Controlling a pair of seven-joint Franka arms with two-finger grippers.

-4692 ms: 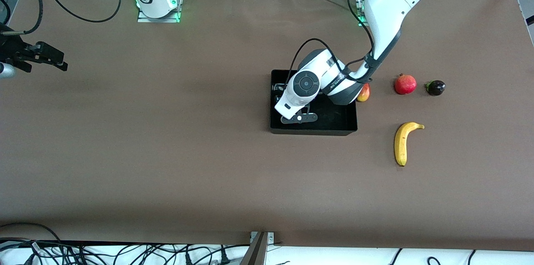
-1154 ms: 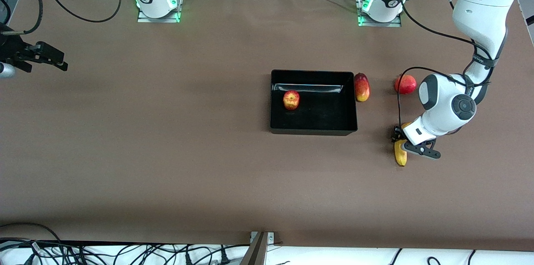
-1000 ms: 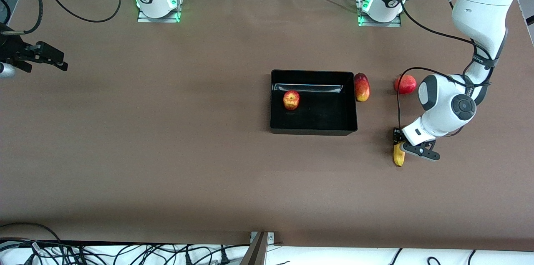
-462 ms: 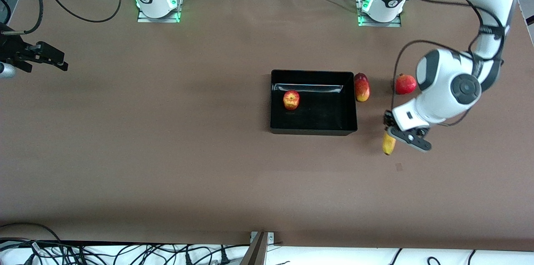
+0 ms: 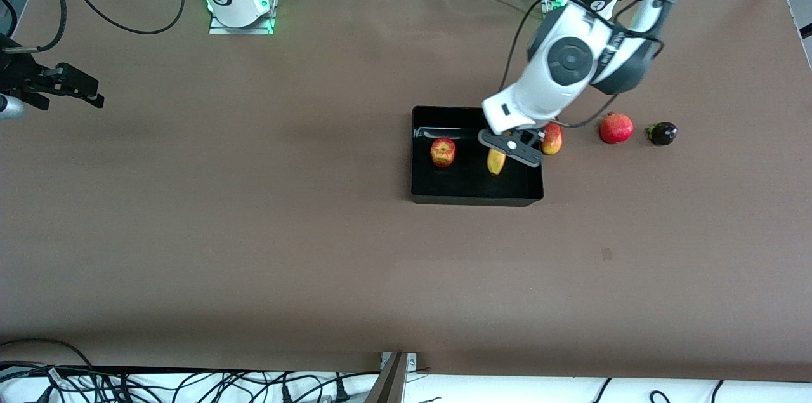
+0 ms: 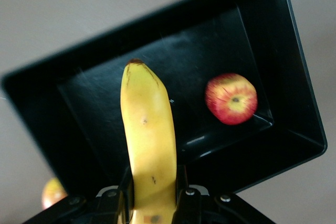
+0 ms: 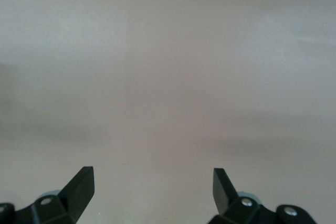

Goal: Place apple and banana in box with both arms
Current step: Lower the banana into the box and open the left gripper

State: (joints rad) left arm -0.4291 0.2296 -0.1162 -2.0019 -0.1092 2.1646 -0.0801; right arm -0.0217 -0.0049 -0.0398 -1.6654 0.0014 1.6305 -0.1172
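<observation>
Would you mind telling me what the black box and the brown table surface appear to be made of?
The black rectangular open-top box looks like glossy moulded plastic: its inner walls show pale streaky reflections in the left wrist view. The brown table surface looks matte, perhaps a paper or fabric covering, since it shows no glare; the exact material is unclear.

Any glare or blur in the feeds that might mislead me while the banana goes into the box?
Front view: sharp, evenly lit; a pale glare streak on the box inner wall above the apple. Left wrist view: the banana in the left gripper is fairly crisp, box edges soft, glossy floor streaked with reflections. Right wrist view: the right gripper, open, over featureless, hazy table.
</observation>
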